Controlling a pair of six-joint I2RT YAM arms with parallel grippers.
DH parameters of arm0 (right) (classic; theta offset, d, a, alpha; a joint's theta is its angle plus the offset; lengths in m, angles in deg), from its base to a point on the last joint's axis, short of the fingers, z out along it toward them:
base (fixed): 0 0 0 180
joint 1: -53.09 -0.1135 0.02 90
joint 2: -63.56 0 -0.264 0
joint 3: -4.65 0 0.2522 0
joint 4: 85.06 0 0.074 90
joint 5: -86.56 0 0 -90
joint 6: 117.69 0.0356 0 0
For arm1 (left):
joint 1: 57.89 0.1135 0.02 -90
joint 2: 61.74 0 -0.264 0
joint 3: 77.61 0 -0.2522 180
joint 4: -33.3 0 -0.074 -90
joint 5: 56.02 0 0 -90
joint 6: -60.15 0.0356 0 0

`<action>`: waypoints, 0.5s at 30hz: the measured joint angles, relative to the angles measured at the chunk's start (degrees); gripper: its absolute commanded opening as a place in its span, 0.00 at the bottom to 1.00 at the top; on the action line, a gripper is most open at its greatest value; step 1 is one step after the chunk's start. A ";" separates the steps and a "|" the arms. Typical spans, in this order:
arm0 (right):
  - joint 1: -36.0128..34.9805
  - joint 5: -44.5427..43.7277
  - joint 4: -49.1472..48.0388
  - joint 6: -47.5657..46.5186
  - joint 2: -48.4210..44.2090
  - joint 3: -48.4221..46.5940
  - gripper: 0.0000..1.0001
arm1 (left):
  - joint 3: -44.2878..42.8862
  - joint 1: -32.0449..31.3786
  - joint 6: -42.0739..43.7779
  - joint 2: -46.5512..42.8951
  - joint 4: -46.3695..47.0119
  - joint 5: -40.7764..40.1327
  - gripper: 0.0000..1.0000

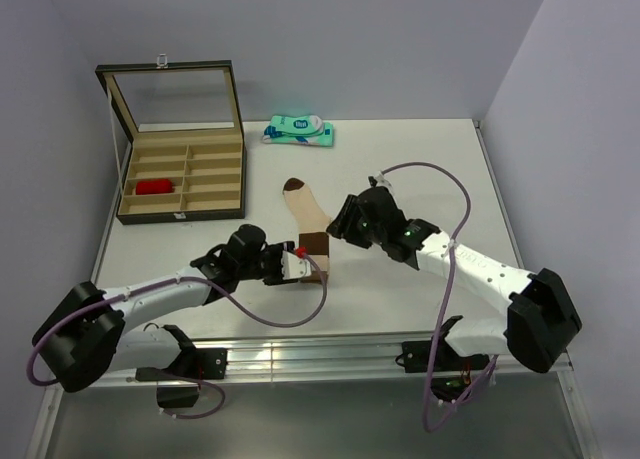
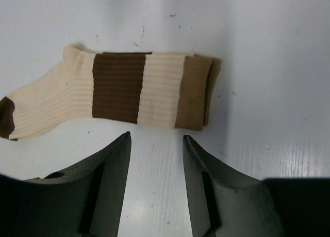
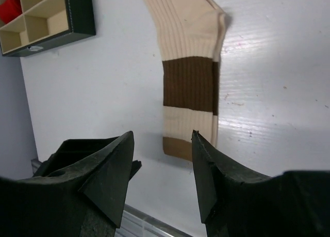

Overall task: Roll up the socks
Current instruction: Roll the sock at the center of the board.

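Observation:
One of the socks, a beige sock (image 1: pixel 306 217) with a brown toe and brown bands, lies flat near the table's middle. In the left wrist view this sock (image 2: pixel 118 90) lies crosswise just beyond my fingertips. My left gripper (image 1: pixel 316 267) (image 2: pixel 156 136) is open with only bare table between its fingers, at the cuff end. My right gripper (image 1: pixel 338 225) (image 3: pixel 162 133) is also open and empty, hovering beside the sock (image 3: pixel 188 66) near its cuff. A red bundle (image 1: pixel 155 187) (image 3: pixel 10 7), apparently the red sock, sits in a box compartment.
A compartment box (image 1: pixel 182 207) (image 3: pixel 82 15) with its glass lid raised stands at the back left. A teal-and-white packet (image 1: pixel 299 131) lies at the back centre. The table's near edge (image 3: pixel 154 224) lies well away from my right gripper.

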 measured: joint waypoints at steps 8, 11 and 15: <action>0.68 -1.81 0.26 1.16 -6.12 5.60 0.56 | 0.11 -3.63 -1.05 5.40 8.44 -2.21 0.49; 0.94 -2.47 0.26 1.14 -7.45 6.71 0.57 | 0.11 -4.28 -0.96 7.37 8.41 -2.03 0.49; 1.84 -2.64 0.50 1.05 -9.94 8.70 0.57 | -0.20 -5.42 -0.96 8.02 7.65 -1.36 0.48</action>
